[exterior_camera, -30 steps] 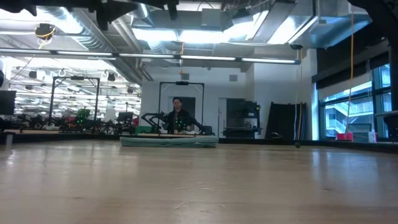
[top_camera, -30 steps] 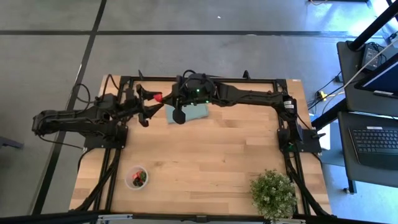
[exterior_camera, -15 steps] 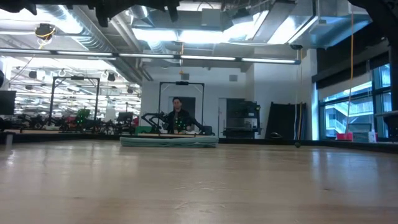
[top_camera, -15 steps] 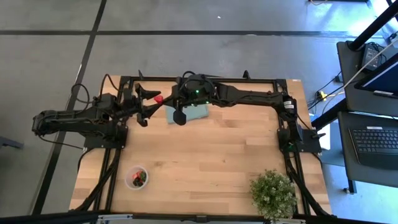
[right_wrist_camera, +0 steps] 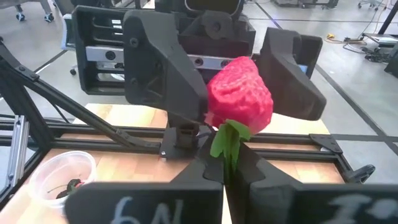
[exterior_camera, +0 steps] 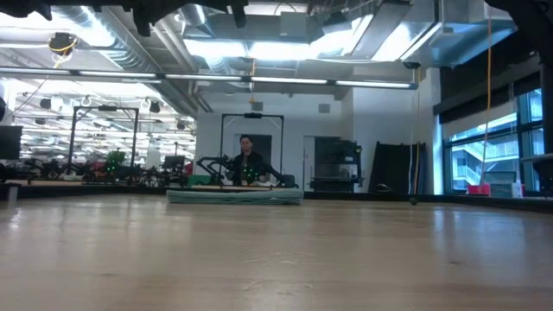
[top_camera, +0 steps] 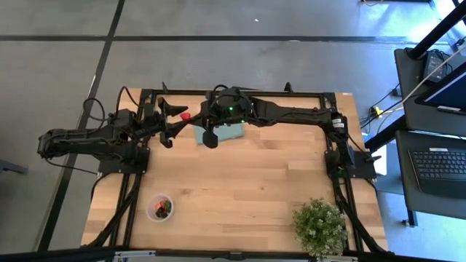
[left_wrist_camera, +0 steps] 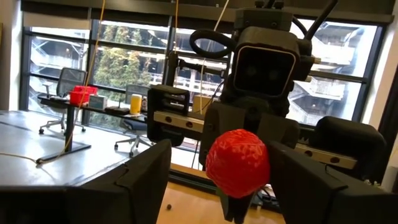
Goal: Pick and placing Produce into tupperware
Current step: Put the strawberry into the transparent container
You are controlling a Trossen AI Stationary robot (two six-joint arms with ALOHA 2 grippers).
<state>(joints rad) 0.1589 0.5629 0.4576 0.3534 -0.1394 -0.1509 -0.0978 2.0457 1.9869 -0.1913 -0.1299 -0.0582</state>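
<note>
Landmark: teal mat (top_camera: pixel 227 132) at the far middle of the bench (top_camera: pixel 247 189)
Left pincer (top_camera: pixel 180 118): just left of the mat, raised; fingers (left_wrist_camera: pixel 140 177) spread wide to either side of the strawberry, not touching it
Strawberry (top_camera: pixel 186 115): red, left of the mat, in the air between the two pincers; green leaves pinched below it
Right pincer (top_camera: pixel 191 116): at the mat's left edge; closed on the strawberry's leafy stem (right_wrist_camera: pixel 225 138)
Tupperware (top_camera: pixel 160 207): well toward the near side from the mat, left part of the bench; red and dark pieces inside
Potted plant (top_camera: pixel 320 226): near right corner, far from the mat
</note>
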